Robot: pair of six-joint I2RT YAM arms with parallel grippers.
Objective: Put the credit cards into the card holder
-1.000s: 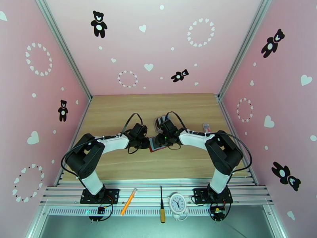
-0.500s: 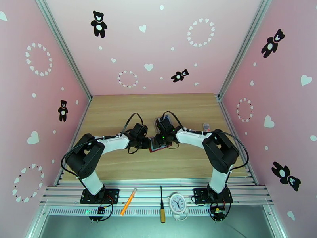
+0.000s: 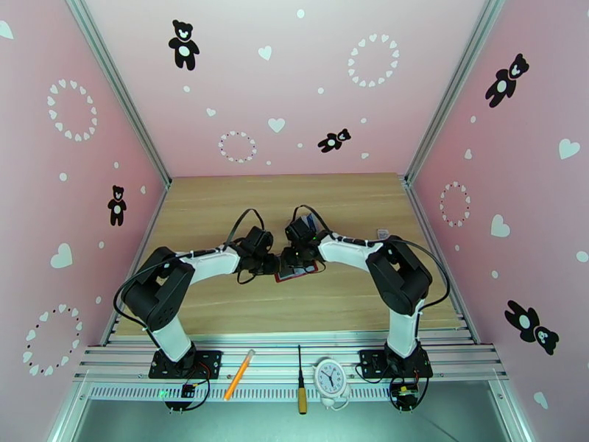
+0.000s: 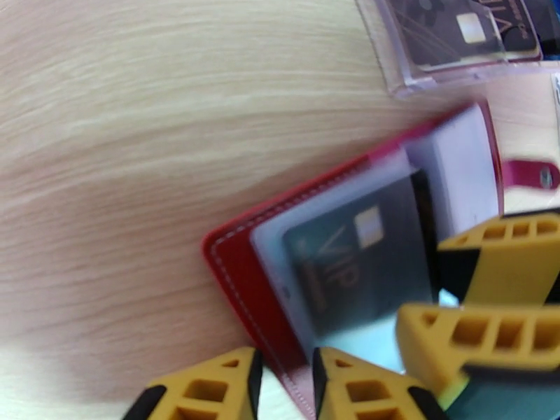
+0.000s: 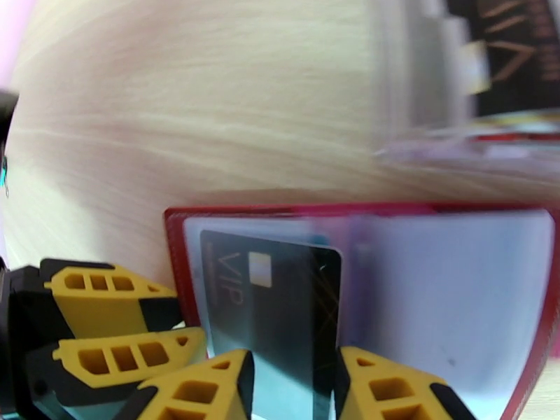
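**Step in hand.** Seating of a dark card (image 5: 280, 302), marked VIP, in the card holder (image 4: 234, 257) was under way. The holder lay open on the desk (image 4: 140, 134) between the two arms, its clear pockets facing up. The card sat partly inside the pocket at the holder's left end, with its near end outside the pocket.

**Pincers.** The right pincer (image 5: 294, 355) stood part-spread over the card's near end, and the card ran under its fingers. It could not be told whether the tips pressed on the card. The left pincer (image 4: 283, 358) straddled the holder's near edge with a narrow gap. It could not be told whether it pinched that edge.

**Next move, as judged.** The card should be pushed along the pocket's line until it is fully seated. The holder needs to be kept from sliding while that is done.

**Surroundings and obstructions.** A clear slotted stand (image 4: 420, 78) stood just beyond the holder and held another dark card (image 4: 462, 29). The holder's snap tab (image 4: 528, 175) lay at its far end, near the stand. The two pincers worked close together, almost touching, so there was little room for error. A pencil (image 3: 240, 373), a screwdriver (image 3: 300, 381) and a small clock (image 3: 330, 377) lay on the front rail, well apart from the work.
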